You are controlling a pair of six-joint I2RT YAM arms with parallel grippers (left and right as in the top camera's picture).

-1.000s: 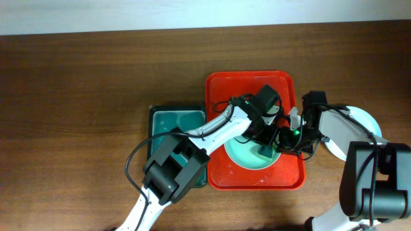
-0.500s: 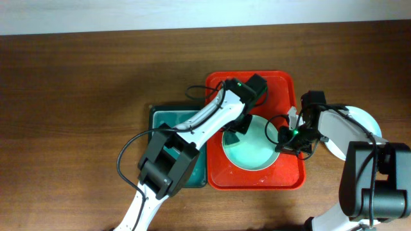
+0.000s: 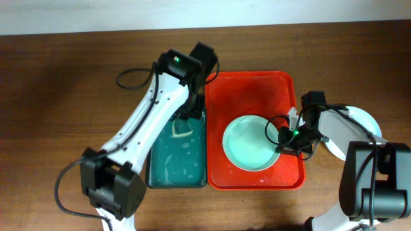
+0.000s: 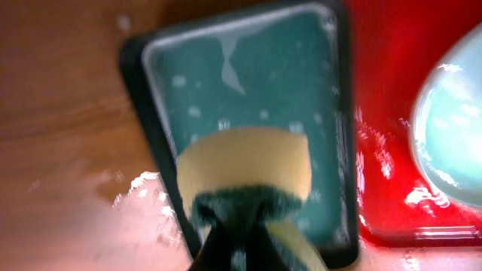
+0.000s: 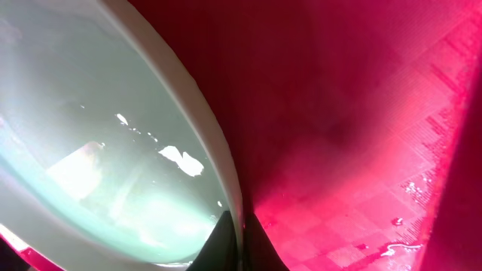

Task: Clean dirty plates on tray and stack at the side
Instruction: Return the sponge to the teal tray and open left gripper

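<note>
One pale mint plate (image 3: 247, 142) lies on the red tray (image 3: 250, 86), wet, with no teal smears showing. My right gripper (image 3: 283, 142) is shut on its right rim; the right wrist view shows the rim (image 5: 211, 143) pinched between the fingers (image 5: 237, 235) over the tray floor (image 5: 361, 113). My left gripper (image 3: 185, 119) hangs over the dark green basin (image 3: 154, 179), shut on a yellow sponge (image 4: 245, 162) just ahead of the fingers (image 4: 237, 229). A white plate (image 3: 365, 123) lies on the table right of the tray, partly hidden by the right arm.
The basin (image 4: 248, 68) holds soapy water and sits against the tray's left side (image 4: 376, 113). Water drops lie on the wooden table (image 4: 68, 150) left of the basin. The left arm spans the table's left middle.
My left gripper has lifted the sponge off the plate and swung left, from over the tray to over the green basin. The right gripper has stayed on the plate's rim.
</note>
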